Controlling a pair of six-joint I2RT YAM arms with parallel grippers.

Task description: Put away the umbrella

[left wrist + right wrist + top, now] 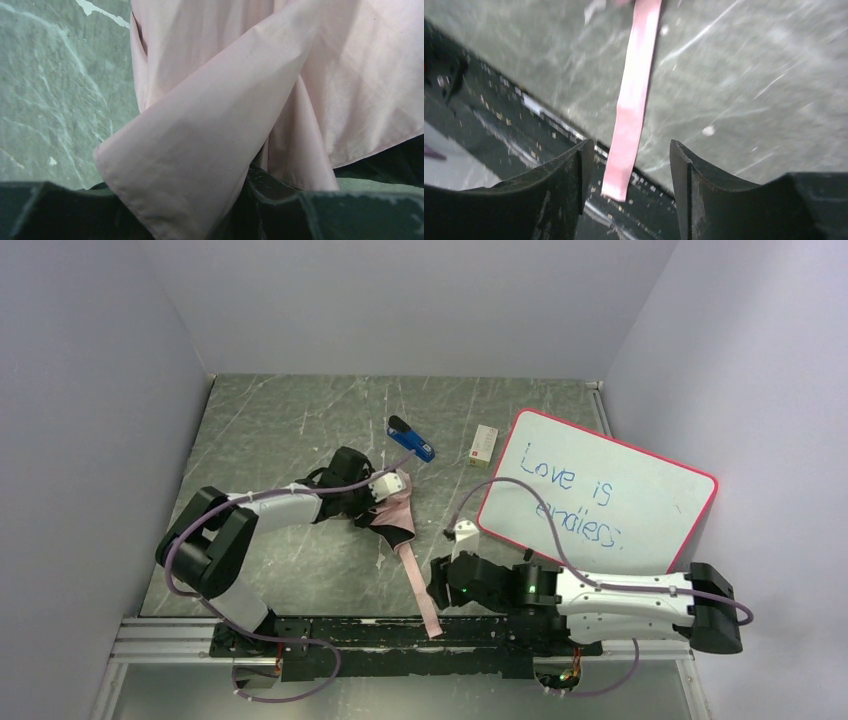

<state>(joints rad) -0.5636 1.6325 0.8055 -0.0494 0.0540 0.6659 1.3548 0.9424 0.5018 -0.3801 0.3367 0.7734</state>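
The umbrella (397, 508) lies folded in the middle of the table, pale pink fabric with black showing at its edge. In the left wrist view its pink fabric (225, 100) fills most of the picture. A fold of it runs down between the fingers of my left gripper (185, 200), which is shut on it (385, 488). The pink strap (420, 580) trails toward the near edge. My right gripper (630, 150) stands open over the strap's (634, 100) free end, with both fingers clear of it (440, 580).
A blue-and-black stapler (411, 440) and a small white box (484, 445) lie behind the umbrella. A red-framed whiteboard (600, 495) with writing covers the right side. A black rail (400, 635) runs along the near edge, and white walls close in the table.
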